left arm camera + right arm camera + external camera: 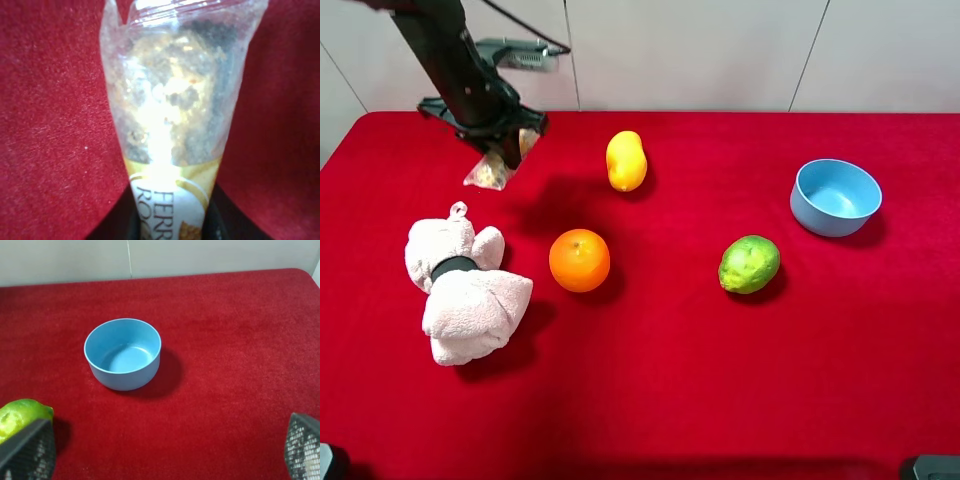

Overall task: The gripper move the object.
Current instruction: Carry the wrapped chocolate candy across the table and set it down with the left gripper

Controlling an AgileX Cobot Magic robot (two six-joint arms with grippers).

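My left gripper (508, 148) is clamped on one end of the packet (175, 100). The packet sticks out past my fingertips, over the far left corner of the red surface (720, 380). My right gripper (164, 450) is spread wide and holds nothing.

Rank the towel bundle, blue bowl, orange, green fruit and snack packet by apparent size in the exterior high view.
1. pink towel bundle
2. blue bowl
3. orange and green fruit, too alike to split
4. snack packet, smallest, though the left end effector hides part
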